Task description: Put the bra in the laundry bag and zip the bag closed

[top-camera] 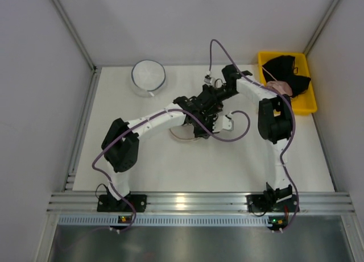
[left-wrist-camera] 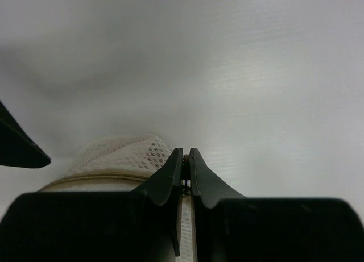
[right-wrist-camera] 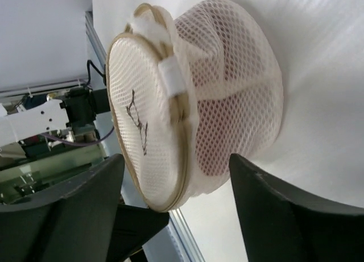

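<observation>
Arms meet over the middle of the table (top-camera: 142,159) in the overhead view: the left arm (top-camera: 153,120) reaches in from its base and the right arm (top-camera: 273,114) doubles back from the far right. Beneath their wrists only a pale curved edge of the laundry bag (top-camera: 179,136) peeks out. At the far left stands a round mesh bag with a dark rim (top-camera: 149,74), well apart from the arms. In the far right corner a yellow bin (top-camera: 284,53) holds a black garment (top-camera: 287,69) with a pale pink bra (top-camera: 282,88) tucked beside it.

From the left wrist, the left pincer (left-wrist-camera: 186,154) has its two dark fingers pressed tight together, right at the edge of the white mesh pouch, whose tan zip band runs along just to the left (whether a zip tab sits between the fingers I cannot tell).

From the right wrist, the right pincer (right-wrist-camera: 176,159) is spread wide, gripping nothing, with the pouch in front of the gap. The pouch sits on edge on the table, its flat face with the small dark mark (right-wrist-camera: 136,120) turned toward the camera's left. The bra (right-wrist-camera: 219,137) is inside: red shows through the mesh side. The zip band around the rim looks drawn together along the stretch that shows, with a white fabric tab (right-wrist-camera: 173,80) across it.
</observation>
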Tool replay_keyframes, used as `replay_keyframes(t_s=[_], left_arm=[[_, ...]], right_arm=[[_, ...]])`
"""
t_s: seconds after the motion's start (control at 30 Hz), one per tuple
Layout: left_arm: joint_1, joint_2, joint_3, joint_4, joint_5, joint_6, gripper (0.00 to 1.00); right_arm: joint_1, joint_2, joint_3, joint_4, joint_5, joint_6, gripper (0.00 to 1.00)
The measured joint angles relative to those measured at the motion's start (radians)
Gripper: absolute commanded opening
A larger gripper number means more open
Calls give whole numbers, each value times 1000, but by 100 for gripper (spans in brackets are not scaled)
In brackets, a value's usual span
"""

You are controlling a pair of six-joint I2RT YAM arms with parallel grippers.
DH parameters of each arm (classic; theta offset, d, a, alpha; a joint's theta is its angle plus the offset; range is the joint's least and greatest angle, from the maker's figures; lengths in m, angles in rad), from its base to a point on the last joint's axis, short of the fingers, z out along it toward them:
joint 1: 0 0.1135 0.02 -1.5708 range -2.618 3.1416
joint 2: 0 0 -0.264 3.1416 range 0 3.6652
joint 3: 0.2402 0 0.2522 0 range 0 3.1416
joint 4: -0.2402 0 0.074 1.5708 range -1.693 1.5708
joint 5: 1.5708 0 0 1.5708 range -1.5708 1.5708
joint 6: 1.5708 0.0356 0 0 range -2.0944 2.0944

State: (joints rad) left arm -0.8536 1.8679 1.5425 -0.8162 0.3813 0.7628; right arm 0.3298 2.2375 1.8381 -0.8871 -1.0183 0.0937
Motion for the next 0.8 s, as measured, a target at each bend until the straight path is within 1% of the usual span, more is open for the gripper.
replay_keyframes(t_s=[0.07, 0.13, 0.23, 0.3, 0.4, 0.5, 0.53, 0.63, 0.73, 0.8], left_arm=[[-2, 51, 88, 12, 0, -36, 0], [-2, 82, 124, 21, -1, -56, 0], [-1, 115, 171, 32, -6, -73, 0], [-1, 135, 195, 38, -11, -77, 0], [-1, 152, 204, 49, -21, -78, 0], [-1, 157, 204, 13, -31, -85, 0], [-2, 159, 204, 5, -34, -85, 0], [-3, 160, 204, -7, -43, -86, 0], [2, 156, 187, 6, -45, -83, 0], [2, 140, 144, 38, -34, -79, 0]], right_arm=[[-19, -35, -29, -11, 18, -17, 77], [-40, -72, -64, -29, 26, -32, 76], [-75, -147, -157, -51, 17, -47, 69], [-88, -181, -227, -53, -3, -43, 67], [-77, -190, -295, -53, -33, -31, 62], [-56, -182, -308, -51, -56, -22, 43], [-49, -181, -307, -50, -64, -20, 27], [-31, -179, -296, -54, -86, -12, 1], [-23, -158, -256, -63, -90, -7, 0], [-22, -133, -222, -64, -87, -7, 0]])
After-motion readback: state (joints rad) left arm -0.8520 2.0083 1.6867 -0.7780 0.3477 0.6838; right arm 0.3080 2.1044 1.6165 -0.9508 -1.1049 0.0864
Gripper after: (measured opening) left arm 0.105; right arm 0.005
